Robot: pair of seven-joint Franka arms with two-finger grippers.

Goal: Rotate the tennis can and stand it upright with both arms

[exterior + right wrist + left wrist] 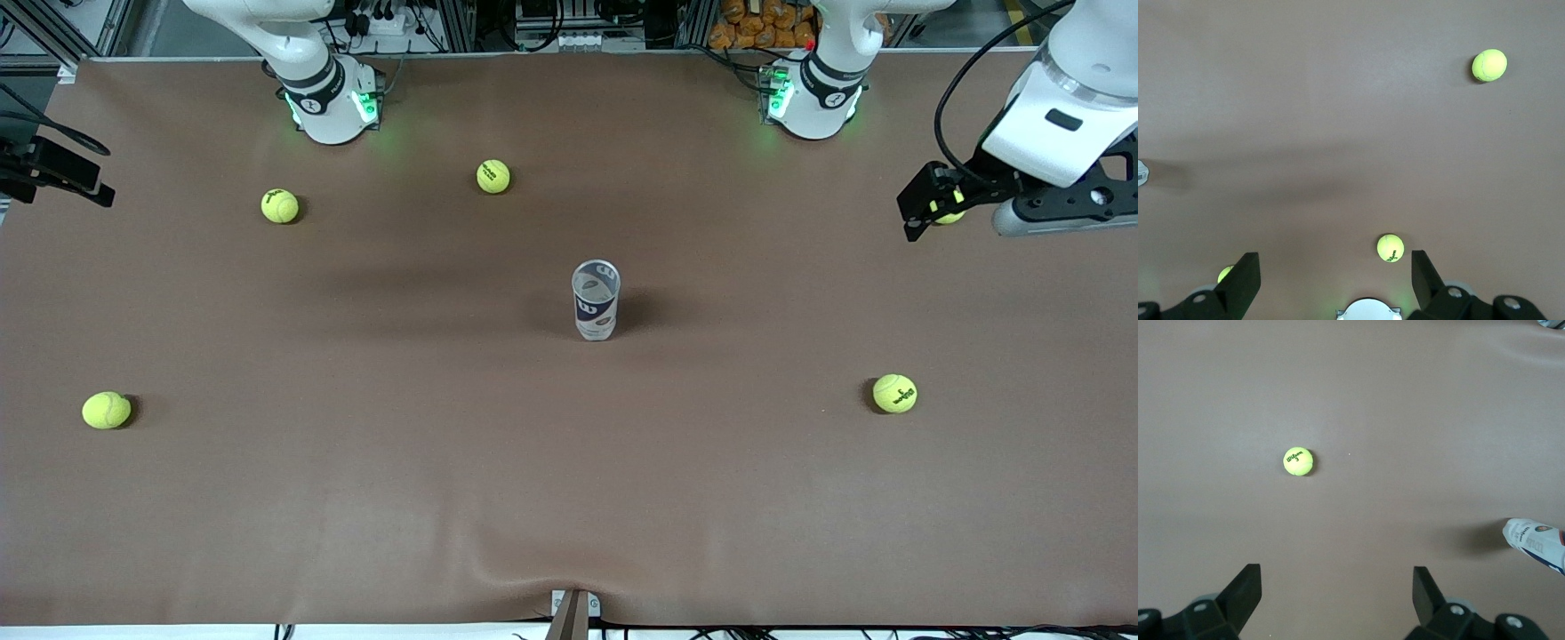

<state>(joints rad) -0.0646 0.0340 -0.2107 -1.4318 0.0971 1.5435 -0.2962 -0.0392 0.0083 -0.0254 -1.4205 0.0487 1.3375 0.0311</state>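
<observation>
The tennis can [596, 300], a clear tube with a navy and white label, stands upright in the middle of the brown table, open end up. Part of the can [1537, 543] also shows at the edge of the left wrist view. My left gripper [911, 213] hangs open and empty above the left arm's end of the table, well away from the can. In its own view, the left gripper [1337, 569] holds nothing between its fingers. My right gripper [1335, 257] is open and empty too, high over the table near the right arm's base [1368, 311]. A sliver of the can [1141, 172] shows there.
Several yellow-green tennis balls lie scattered: one [894, 393] toward the left arm's end, one [951, 216] half hidden by the left gripper, others [493, 176] [280, 205] [107, 410] toward the right arm's end. My dark right gripper with cables [53, 169] juts in at the table's edge.
</observation>
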